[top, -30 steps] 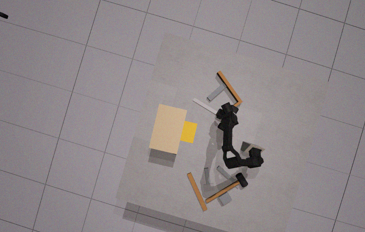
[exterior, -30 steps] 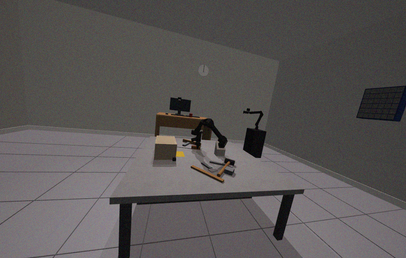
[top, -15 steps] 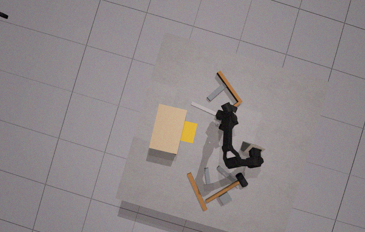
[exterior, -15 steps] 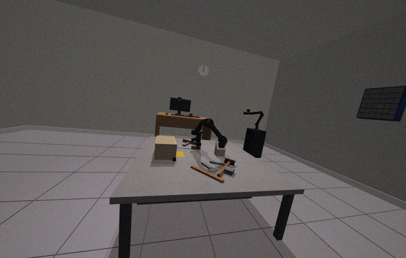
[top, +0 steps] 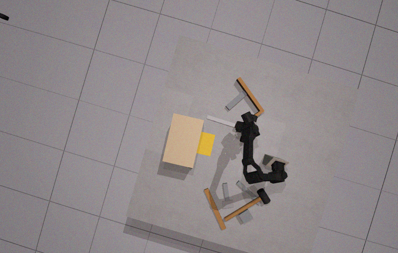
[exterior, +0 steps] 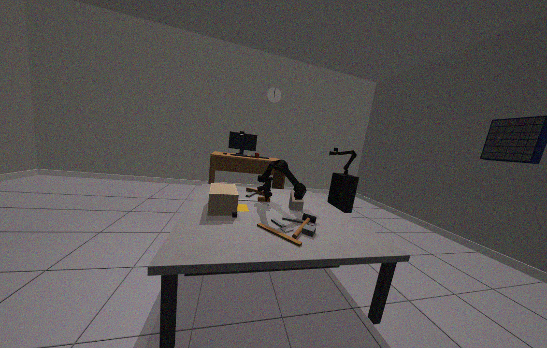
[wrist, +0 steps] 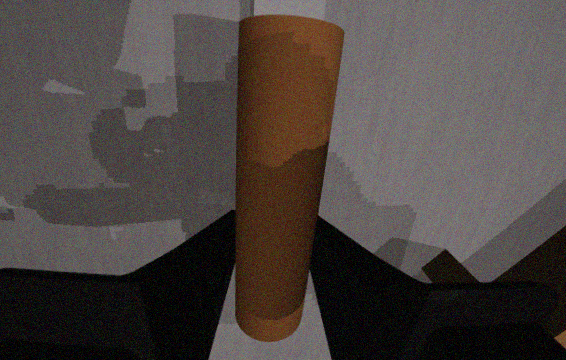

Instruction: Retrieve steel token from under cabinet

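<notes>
Only the wrist view reveals the pincer (wrist: 273,220) clamped on an orange-brown cylindrical handle (wrist: 283,125).

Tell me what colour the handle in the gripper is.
The handle is orange-brown, best seen in the wrist view.

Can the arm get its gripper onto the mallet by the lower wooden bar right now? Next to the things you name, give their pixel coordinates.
Probably not yet: the gripper (top: 236,127) (wrist: 273,220) is shut on a round wooden handle (wrist: 283,175). The mallet (top: 243,208) (exterior: 302,227) itself looks uncovered from above, so nothing else obviously blocks it.
</notes>
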`<action>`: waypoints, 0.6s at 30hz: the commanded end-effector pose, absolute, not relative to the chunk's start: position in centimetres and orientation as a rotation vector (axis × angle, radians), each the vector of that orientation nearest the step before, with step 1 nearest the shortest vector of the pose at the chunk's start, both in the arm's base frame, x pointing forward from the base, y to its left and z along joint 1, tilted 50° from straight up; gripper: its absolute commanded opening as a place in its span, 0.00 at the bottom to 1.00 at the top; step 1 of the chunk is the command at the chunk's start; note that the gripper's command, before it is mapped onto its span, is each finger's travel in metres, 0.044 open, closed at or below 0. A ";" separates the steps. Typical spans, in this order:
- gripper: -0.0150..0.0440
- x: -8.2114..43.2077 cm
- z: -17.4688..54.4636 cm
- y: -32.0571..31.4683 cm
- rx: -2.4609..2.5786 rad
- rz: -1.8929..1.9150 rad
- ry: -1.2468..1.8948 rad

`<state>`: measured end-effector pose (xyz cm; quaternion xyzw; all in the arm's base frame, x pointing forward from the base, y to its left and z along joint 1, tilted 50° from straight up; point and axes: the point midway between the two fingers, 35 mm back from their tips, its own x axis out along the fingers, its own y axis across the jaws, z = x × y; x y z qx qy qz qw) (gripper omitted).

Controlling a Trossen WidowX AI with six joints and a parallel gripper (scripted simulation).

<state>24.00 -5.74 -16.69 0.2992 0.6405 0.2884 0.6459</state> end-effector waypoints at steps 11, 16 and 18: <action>0.25 24.3 -16.7 -5.9 0.584 0.733 1.401; 0.25 24.3 -16.6 -5.9 0.553 0.759 1.384; 0.25 24.3 -16.6 -5.9 0.541 0.769 1.377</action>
